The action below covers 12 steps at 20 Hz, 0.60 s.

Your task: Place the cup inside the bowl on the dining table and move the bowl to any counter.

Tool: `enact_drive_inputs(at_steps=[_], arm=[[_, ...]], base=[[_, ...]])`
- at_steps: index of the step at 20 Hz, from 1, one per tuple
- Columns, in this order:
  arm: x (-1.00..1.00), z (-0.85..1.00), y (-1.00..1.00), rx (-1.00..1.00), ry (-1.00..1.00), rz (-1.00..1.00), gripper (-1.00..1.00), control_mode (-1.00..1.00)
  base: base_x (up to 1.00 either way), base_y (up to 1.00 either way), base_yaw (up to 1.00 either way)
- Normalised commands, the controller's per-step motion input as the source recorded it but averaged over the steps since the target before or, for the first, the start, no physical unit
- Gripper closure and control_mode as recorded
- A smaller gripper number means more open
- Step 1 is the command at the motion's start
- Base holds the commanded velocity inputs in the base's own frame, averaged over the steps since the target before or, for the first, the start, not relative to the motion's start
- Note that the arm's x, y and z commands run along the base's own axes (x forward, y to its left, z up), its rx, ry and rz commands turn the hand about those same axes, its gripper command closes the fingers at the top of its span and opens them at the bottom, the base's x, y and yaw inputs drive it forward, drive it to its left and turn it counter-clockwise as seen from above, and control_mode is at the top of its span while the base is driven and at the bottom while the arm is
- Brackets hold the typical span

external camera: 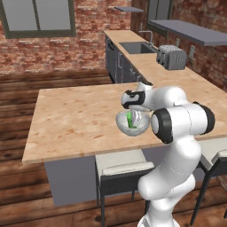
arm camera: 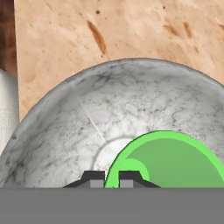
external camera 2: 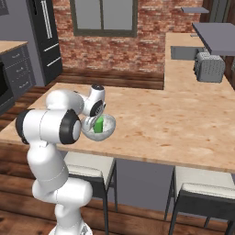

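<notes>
The pale speckled bowl [external camera: 132,128] [external camera 2: 108,128] [arm camera: 83,127] rests on the dining table [external camera: 75,119] [external camera 2: 174,124], close to its front edge and just ahead of the arm. Inside it stands the small bright-green cup [external camera: 129,119] [external camera 2: 97,124] [arm camera: 175,162], tilted a little. My gripper [external camera: 134,116] [external camera 2: 96,120] [arm camera: 111,178] reaches down into the middle of the bowl. It is shut, and in the hand view the cup's rim runs between the two dark fingertips [arm camera: 93,177]. The bowl's near rim is hidden below the hand view.
Two grey-seated stools [external camera: 122,168] [external camera 2: 204,190] stand under the table's front edge. Behind the table runs the counter [external camera: 186,77] [external camera 2: 183,69] with a toaster [external camera: 171,56] [external camera 2: 209,66] and a sink [external camera: 135,46]. A brick wall stands behind.
</notes>
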Motion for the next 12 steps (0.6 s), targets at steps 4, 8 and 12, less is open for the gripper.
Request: enact_drive_inputs(at_steps=[4,8,12], arm=[[0.00,-0.10,0.00,0.00,0.00,0.04,1.00,-1.00],[0.00,-0.06,0.00,0.00,0.00,0.04,1.00,-1.00],[0.00,-0.05,0.00,0.00,0.00,0.02,1.00,-1.00]], base=[[0.00,0.00,0.00],[0.00,0.00,0.00],[0.00,0.00,0.00]])
